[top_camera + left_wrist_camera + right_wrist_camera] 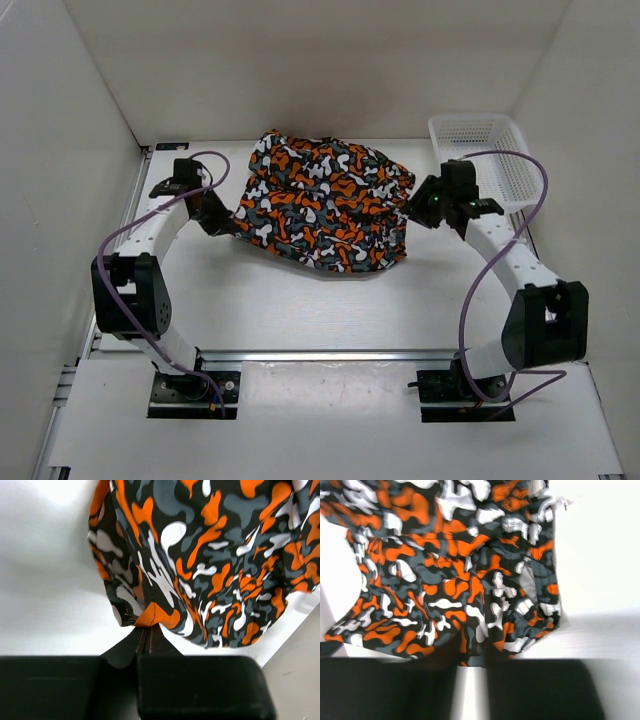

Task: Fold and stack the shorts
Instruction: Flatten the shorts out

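The right wrist view was blurred, so the tips of the right fingers (pixel 445 657) melted into the dark print at the hem. A narrow pale gap showed between them lower down, but whether they had clamped the cloth could not be told. From above, both sets of fingers were largely hidden by their own wrists and by the fabric. Part of the white mesh basket (pixel 470 122) was cut off behind the right arm (pixel 500 245).

The tabletop (pixel 300 310) was plain white, closed in by pale walls (pixel 90 90) on three sides, with a metal rail (pixel 330 355) running across its near edge in front of the arm bases. The basket sat at the far right corner.

The shorts (pixel 325 205) lay bunched and rumpled toward the far middle of the tabletop, between the two wrists, just left of the basket and apart from it. The left fingers (pixel 125 650) were pressed together on an orange corner at the shorts' left edge, the cloth hanging away from the pinch in folds. The right fingers met the opposite edge of the shorts.
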`<state>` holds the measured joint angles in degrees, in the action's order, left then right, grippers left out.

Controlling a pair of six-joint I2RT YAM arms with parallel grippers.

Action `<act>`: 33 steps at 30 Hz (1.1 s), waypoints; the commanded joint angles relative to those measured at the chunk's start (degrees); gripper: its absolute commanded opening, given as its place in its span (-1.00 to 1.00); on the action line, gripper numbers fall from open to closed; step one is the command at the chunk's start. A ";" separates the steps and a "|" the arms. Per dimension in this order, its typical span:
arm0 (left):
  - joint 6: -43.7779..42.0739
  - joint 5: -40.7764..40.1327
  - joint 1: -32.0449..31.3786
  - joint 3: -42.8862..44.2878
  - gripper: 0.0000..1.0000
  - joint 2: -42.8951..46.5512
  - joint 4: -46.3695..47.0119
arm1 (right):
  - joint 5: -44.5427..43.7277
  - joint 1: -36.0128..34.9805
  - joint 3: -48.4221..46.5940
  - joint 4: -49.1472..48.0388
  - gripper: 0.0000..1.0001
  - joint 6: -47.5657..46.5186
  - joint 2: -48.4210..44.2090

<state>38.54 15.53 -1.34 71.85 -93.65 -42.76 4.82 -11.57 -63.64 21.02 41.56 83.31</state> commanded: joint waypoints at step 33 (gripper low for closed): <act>-5.59 0.47 1.78 9.35 -0.79 8.30 -11.37 | -3.94 2.87 -2.99 6.04 -0.99 -4.55 -7.16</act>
<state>34.85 16.56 -0.05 77.56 -89.71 -50.74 3.03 -8.91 -65.19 22.72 40.69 82.81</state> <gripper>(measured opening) 0.112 0.038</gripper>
